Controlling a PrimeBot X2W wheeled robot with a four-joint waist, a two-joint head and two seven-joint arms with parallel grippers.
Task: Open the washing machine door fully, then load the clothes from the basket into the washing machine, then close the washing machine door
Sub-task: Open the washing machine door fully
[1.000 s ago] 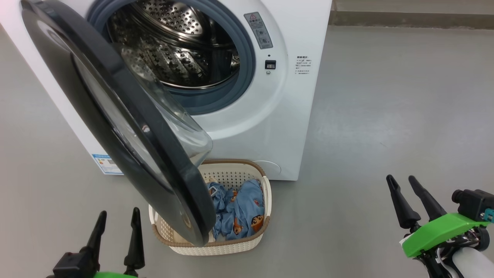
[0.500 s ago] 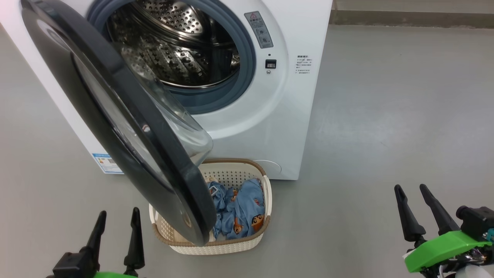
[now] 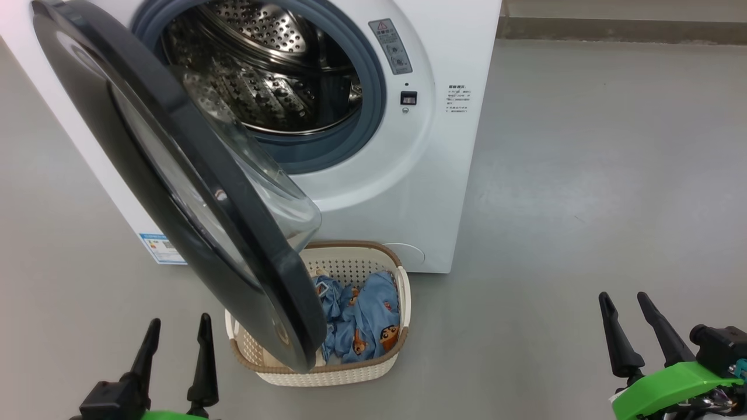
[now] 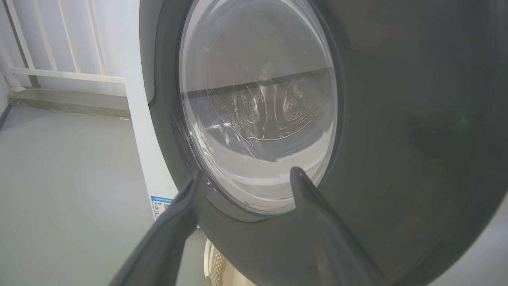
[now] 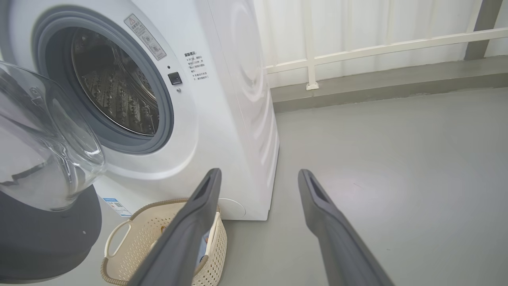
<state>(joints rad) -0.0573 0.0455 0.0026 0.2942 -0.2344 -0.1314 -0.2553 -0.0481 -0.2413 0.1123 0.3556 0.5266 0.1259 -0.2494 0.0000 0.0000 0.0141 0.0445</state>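
Observer: Only the right gripper (image 3: 622,298) has moved since a second ago. It has sunk toward the lower right corner of the head view.

Operator: Take me across from the left, then.

Observer: Low at the left sits the left gripper (image 3: 178,322), released, fingers spread with nothing between them. Its wrist view looks straight at the outer face of the washing machine door (image 3: 175,181), which is close in front. I cannot tell whether they touch.

Operator: How far round is the door?

Observer: Partway, I'd say. It swings from the machine's left side, and its free edge hangs over the left half of the basket (image 3: 350,244). The basket stands on the floor (image 3: 583,175) just in front of the washing machine (image 3: 379,192). The clothes (image 3: 367,321), light blue with small cartoon figures, lie in the basket's right half. Whatever is under the door is hidden. What shows of the steel drum (image 3: 268,76) looks empty.

Operator: And the right side?

Observer: The right gripper is likewise released and empty, over bare floor and well apart from the machine.

Operator: So the step is finishing the swing.

Observer: I think so, because the door must go further left before the basket is easy to reach. I'd press on the dark inner rim near the free edge, not on the bulging glass, which looks slick and curved. Follow the door's arc slowly and stop when it resists. The left gripper stands on the side the door swings toward, so keep it out of the way.
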